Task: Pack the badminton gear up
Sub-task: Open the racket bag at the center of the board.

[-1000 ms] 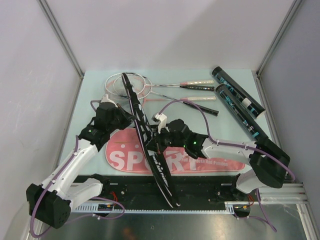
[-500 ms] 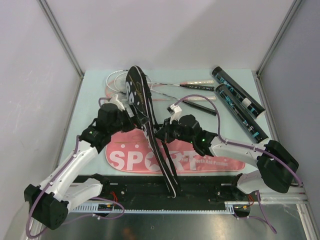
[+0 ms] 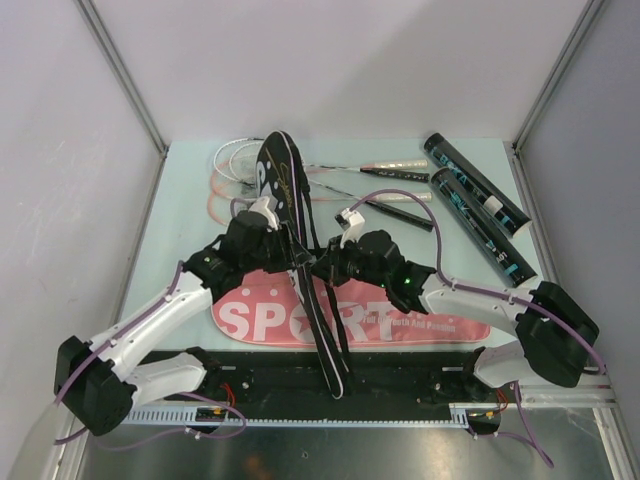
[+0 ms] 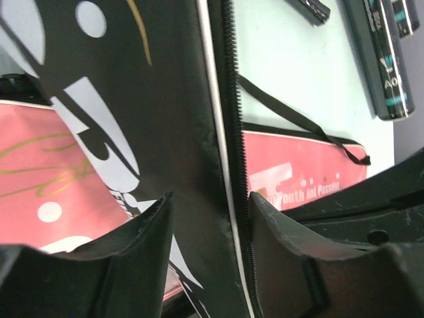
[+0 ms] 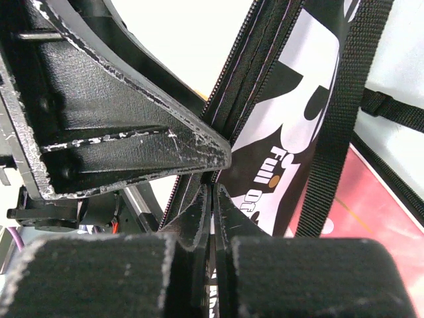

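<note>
Flat cover panel [image 3: 400,322] lies at 6 o'clock on the worktop [image 3: 185,190]. Upright cover flap [image 3: 285,200] stands on edge over it, running from 6 towards 12. Rackets [image 3: 395,165] lie behind, at 12 o'clock. Two tubes [image 3: 480,205] lie side by side at 2 o'clock.

Lab enclosure — white panels [image 3: 330,60], aluminium posts [image 3: 120,75]

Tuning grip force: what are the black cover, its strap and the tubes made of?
Black cover: looks like smooth coated fabric, faint sheen, printed white, creasing softly; coil zipper along its edge. Strap: woven webbing, weave clearly visible, matte. Tubes: rigid, glossy, printed; likely cardboard or plastic, cannot tell which.
</note>
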Robot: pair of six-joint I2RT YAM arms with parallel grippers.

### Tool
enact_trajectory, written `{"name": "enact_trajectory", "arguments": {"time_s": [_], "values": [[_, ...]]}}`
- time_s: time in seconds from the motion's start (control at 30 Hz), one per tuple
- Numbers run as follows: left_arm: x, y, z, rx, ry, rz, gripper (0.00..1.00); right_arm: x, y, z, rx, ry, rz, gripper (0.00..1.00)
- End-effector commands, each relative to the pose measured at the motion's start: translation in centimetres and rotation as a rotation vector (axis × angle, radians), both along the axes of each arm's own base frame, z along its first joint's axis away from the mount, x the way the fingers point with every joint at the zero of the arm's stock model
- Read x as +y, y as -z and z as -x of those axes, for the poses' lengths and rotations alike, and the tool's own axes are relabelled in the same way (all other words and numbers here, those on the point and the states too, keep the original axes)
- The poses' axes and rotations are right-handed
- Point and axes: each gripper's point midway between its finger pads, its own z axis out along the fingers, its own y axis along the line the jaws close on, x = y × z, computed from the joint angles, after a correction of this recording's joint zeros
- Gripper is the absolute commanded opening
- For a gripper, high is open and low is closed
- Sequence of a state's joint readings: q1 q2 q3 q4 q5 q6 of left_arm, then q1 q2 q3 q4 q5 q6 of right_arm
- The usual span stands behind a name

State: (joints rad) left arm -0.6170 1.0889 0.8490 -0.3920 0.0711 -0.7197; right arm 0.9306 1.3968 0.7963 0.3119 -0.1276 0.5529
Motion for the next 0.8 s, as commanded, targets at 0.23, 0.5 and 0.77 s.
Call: {"name": "enact_trajectory", "arguments": {"time_s": [0.23, 0.5, 0.77], "values": [[2.2, -0.4, -1.4, -0.071, -0.074, -0.126, 0.37, -0.2, -2.5, 0.2, -0.083, 0.021, -0.028, 0.0], [3.1, -0.5, -0.2, -0.084, -0.073, -0.115, 0.48, -0.6, -1.4, -0.5, -0.083, 0.055, 0.011, 0.0], [3.1, 0.6, -0.2, -0.067, -0.057, -0.149, 0.32, -0.5, -1.9, 0.0, -0.098, 0.052, 0.013, 0.0]]}}
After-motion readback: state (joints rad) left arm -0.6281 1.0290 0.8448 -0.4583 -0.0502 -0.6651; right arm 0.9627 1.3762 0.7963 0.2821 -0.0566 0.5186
